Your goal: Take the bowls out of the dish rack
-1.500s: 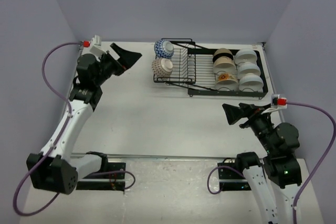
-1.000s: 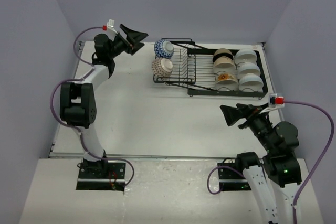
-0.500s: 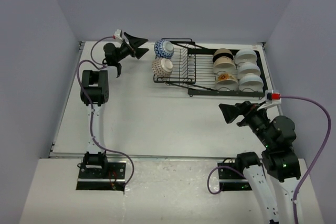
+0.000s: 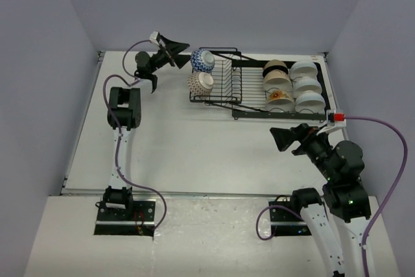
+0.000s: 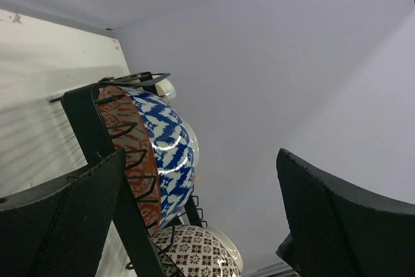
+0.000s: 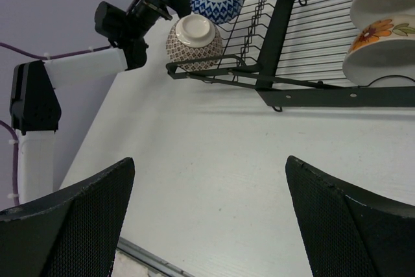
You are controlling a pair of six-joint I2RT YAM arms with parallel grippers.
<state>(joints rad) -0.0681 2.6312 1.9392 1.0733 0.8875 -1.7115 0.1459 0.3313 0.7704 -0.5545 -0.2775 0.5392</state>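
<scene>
**All bowls [image 4: 305, 85] sit in the rack [image 4: 224, 85]**

Top: left gripper [image 4: 179, 52], released, near the blue bowl [image 4: 202, 60] at its left end; right gripper [image 4: 277, 141], released, above the bench [image 4: 194, 141]. Left wrist: the rack's wires cross that bowl. Right wrist: brown bowl [image 6: 193, 40] beside it.

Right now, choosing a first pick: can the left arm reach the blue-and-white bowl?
Probably yes: the open left fingers hover beside the blue-and-white bowl; only end wires of the dish rack partly cover it.

The white table [image 4: 194, 150] carries the black dish rack [image 4: 224, 84], seemingly flat, near its far edge.
</scene>
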